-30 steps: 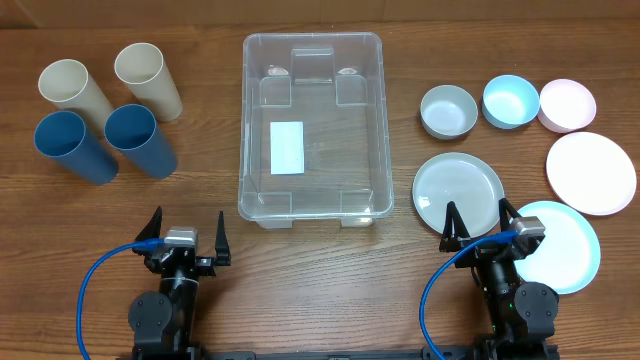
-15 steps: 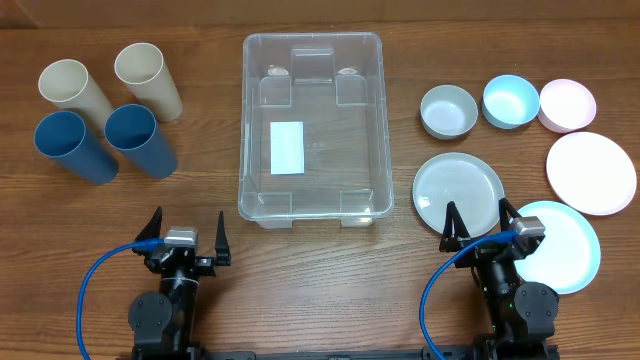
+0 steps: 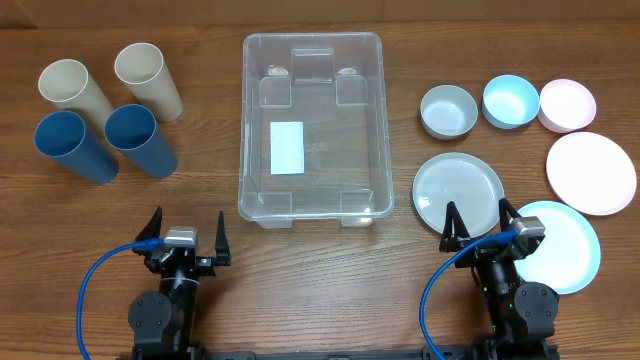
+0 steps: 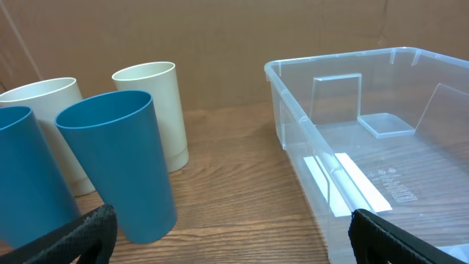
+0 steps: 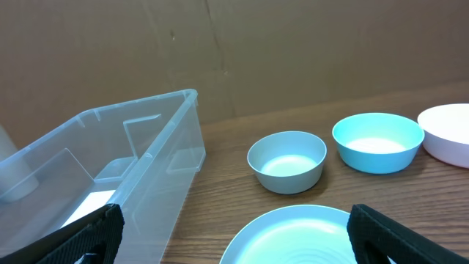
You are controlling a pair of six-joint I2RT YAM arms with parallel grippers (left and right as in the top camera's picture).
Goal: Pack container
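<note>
The clear plastic container (image 3: 312,40) stands empty at the table's middle, a white label (image 3: 288,147) on its base; it shows in the left wrist view (image 4: 322,125) and the right wrist view (image 5: 157,158). My left gripper (image 3: 186,234) is open and empty near the front edge, left of the container. My right gripper (image 3: 475,226) is open and empty at the front right, its fingertips by a pale grey-blue plate (image 3: 458,188). The same plate shows in the right wrist view (image 5: 293,238).
Two cream cups (image 3: 148,80) and two blue cups (image 3: 140,140) lie at the back left. Right of the container are a grey bowl (image 3: 448,110), a light blue bowl (image 3: 511,101), a pink bowl (image 3: 567,104), a white plate (image 3: 591,172) and a light blue plate (image 3: 562,248).
</note>
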